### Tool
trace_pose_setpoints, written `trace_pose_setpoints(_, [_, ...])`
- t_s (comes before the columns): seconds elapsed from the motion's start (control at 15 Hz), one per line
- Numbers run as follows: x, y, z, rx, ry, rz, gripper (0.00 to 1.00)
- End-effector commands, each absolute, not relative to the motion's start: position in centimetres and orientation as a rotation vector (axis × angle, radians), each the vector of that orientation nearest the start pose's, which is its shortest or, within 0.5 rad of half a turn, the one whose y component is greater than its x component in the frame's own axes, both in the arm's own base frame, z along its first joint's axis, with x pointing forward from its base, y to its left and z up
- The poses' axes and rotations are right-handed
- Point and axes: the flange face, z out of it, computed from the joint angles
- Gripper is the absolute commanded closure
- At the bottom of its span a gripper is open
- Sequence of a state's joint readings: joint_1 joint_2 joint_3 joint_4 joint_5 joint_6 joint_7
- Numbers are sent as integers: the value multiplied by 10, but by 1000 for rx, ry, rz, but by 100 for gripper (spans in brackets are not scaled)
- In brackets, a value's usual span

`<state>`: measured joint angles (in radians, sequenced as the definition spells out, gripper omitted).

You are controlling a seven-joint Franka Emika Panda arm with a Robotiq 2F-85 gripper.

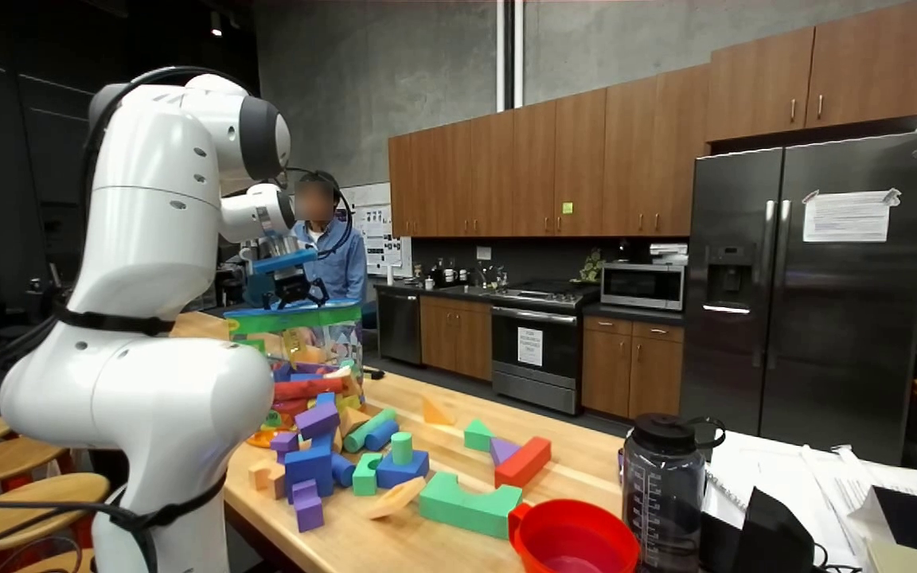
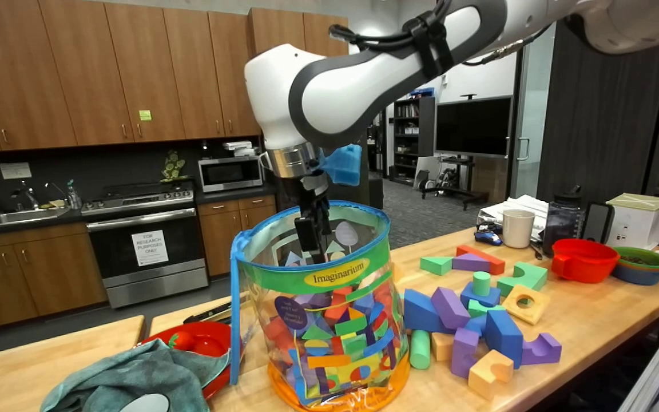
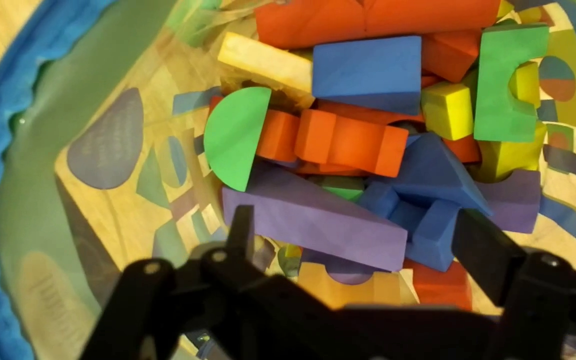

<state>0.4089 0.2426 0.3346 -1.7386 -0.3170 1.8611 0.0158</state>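
Observation:
My gripper (image 3: 353, 211) stands open with nothing between its fingers, above a heap of foam blocks. In an exterior view the gripper (image 2: 315, 243) reaches down into the mouth of a clear plastic tub (image 2: 272, 279) with a blue rim and green band. Closest beneath the jaws in the wrist view lies a long purple block (image 3: 318, 225). Beside it are a notched blue block (image 3: 435, 232) and a blue triangular block (image 3: 433, 172). A green half-round (image 3: 235, 137), an orange notched block (image 3: 353, 142) and a tan notched block (image 3: 348, 290) lie around. Contact with any block cannot be made out.
Several loose blocks, including a green arch (image 1: 466, 503), lie on the wooden table beside the tub. A red cup (image 1: 574, 537) and dark bottle (image 1: 663, 493) stand farther along. A red plate (image 2: 215, 337) and grey-green cloth (image 2: 141, 372) adjoin the tub. A person (image 1: 339, 255) stands behind.

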Motion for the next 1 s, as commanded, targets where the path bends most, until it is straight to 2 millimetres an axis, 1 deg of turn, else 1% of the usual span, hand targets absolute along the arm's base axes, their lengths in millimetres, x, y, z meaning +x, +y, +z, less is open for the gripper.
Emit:
trace_pose_setpoints(0.0, [487,386,441,-3138,-1302,-4,0])
trace_pose_setpoints(0.33, [492,384,438,-3161,-1239,-3,0])
trace_pose_setpoints(0.93, [496,391,424,-3182,-1172,26,0])
